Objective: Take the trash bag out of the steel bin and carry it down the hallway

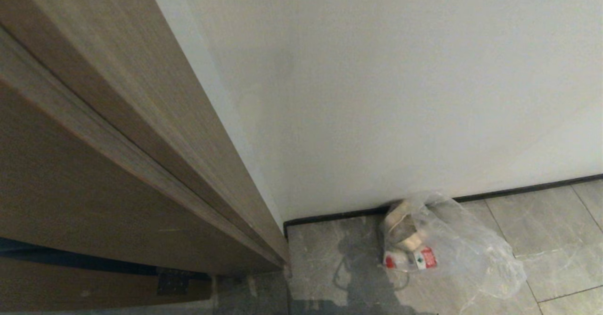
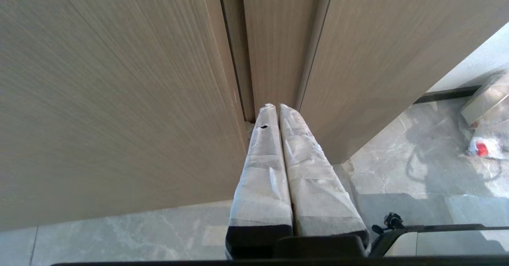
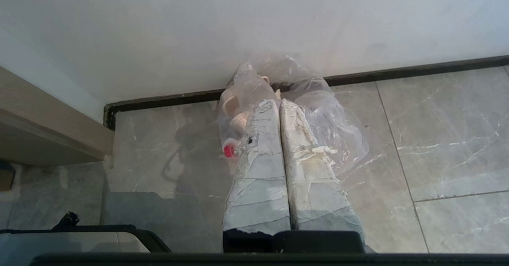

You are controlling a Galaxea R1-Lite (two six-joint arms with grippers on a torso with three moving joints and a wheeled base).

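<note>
Trash bag [image 1: 447, 246] sits on the grey marbled hallway floor [image 1: 541, 221], up against the black baseboard [image 1: 518, 191] of the white wall [image 1: 400, 79], just right of the tan door frame [image 1: 118, 155]. Pale scraps and a red-labelled item show through the clear plastic. No steel bin in any view, so judging from this the bag is already out and set down at the hallway end; task looks at or near done. Right gripper [image 3: 279, 103] is pressed shut with its wrapped fingers together, holding nothing, hanging above the bag and apart from it. Left gripper [image 2: 277, 107] has its fingers together too, empty, pointed at the door frame, idle. If this is the finish, best move is none: keep both arms parked and don't nudge the bag. If a re-grab is needed, open the right jaws first and take the crinkled top, not the contents, since thin film could slip or tear.
</note>
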